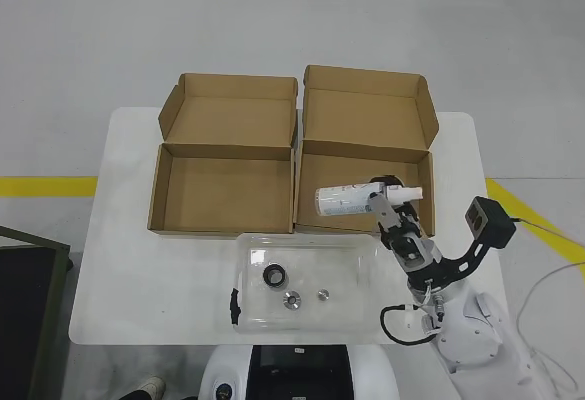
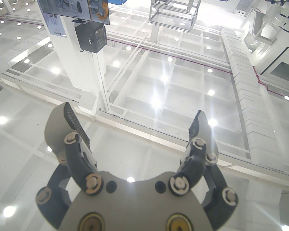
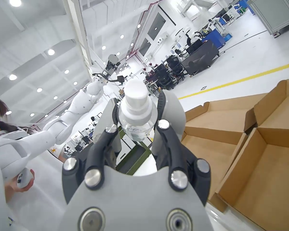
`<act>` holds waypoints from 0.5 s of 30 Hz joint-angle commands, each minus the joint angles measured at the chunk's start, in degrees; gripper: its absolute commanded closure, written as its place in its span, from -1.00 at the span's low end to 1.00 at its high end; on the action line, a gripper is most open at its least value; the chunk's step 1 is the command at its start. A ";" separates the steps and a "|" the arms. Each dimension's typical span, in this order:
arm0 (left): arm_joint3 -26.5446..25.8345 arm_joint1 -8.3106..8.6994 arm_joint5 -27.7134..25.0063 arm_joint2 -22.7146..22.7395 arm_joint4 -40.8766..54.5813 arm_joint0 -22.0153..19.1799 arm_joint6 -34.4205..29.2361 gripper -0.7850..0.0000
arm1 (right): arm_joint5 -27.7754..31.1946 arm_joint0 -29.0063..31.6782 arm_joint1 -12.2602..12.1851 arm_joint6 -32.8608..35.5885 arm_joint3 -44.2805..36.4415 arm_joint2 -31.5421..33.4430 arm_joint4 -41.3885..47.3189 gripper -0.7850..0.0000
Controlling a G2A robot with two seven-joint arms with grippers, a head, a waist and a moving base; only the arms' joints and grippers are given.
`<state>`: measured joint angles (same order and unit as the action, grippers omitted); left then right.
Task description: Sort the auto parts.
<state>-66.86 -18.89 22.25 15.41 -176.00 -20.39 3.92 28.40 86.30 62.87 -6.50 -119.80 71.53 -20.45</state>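
Note:
My right gripper (image 1: 384,200) (image 3: 136,114) is shut on a clear spray bottle (image 1: 350,201) (image 3: 136,118) with a white cap, held lying sideways above the front edge of the right cardboard box (image 1: 408,172) (image 3: 267,169). The left cardboard box (image 1: 222,190) (image 3: 214,126) stands open beside it. In the clear plastic bin (image 1: 357,250) near the table's front lie a black bearing ring (image 1: 275,275), a silver round part (image 1: 292,299) and a small silver nut (image 1: 323,294). My left gripper (image 2: 134,123) is open, points up at the ceiling and holds nothing.
Both boxes have their lids folded back toward the far side of the white table (image 1: 122,260). A dark rack (image 1: 12,290) stands off the table's left side. Bare table surface lies left of the bin.

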 commanded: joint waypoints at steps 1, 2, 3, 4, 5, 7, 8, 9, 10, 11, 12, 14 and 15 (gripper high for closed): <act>0.00 0.00 0.00 0.00 0.00 0.00 0.00 -1.00 | 0.27 0.24 0.16 -0.64 -0.04 -0.18 0.83 1.00; 0.00 0.00 0.00 0.00 0.00 0.00 0.00 -1.00 | 0.50 0.29 0.24 -0.77 -0.05 -0.26 1.12 1.00; 0.00 0.00 0.00 0.00 0.00 0.00 0.00 -1.00 | 0.95 0.27 0.31 -0.86 -0.11 -0.37 1.14 1.00; 0.00 0.00 0.00 0.00 0.00 0.00 0.00 -1.00 | 1.24 0.30 0.41 -1.29 -0.09 -0.48 1.29 1.00; 0.00 0.00 0.00 0.00 0.00 0.00 0.00 -1.00 | 1.16 0.33 0.45 -0.99 0.07 -0.52 0.57 1.00; 0.00 0.00 0.00 0.00 0.00 0.00 0.00 -1.00 | 0.74 0.22 0.41 0.15 0.21 -0.32 -1.54 1.00; 0.00 0.00 0.00 0.00 0.00 0.00 0.00 -1.00 | 0.74 0.22 0.41 0.15 0.21 -0.32 -1.54 1.00; 0.00 0.00 0.00 0.00 0.00 0.00 0.00 -1.00 | 0.74 0.22 0.41 0.15 0.21 -0.32 -1.54 1.00; 0.00 0.00 0.00 0.00 0.00 0.00 0.00 -1.00 | 0.74 0.22 0.41 0.15 0.21 -0.32 -1.54 1.00; 0.00 0.00 0.00 0.00 0.00 0.00 0.00 -1.00 | 0.74 0.22 0.41 0.15 0.21 -0.32 -1.54 1.00; 0.00 0.00 0.00 0.00 0.00 0.00 0.00 -1.00 | 0.74 0.22 0.41 0.15 0.21 -0.32 -1.54 1.00; 0.00 0.00 0.00 0.00 0.00 0.00 0.00 -1.00 | 0.74 0.22 0.41 0.15 0.21 -0.32 -1.54 1.00; 0.00 0.00 0.00 0.00 0.00 0.00 0.00 -1.00 | 0.74 0.22 0.41 0.15 0.21 -0.32 -1.54 1.00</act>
<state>-66.86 -18.89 22.25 15.41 -176.00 -20.39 3.92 29.14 86.52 63.28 -6.35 -119.58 71.21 -21.96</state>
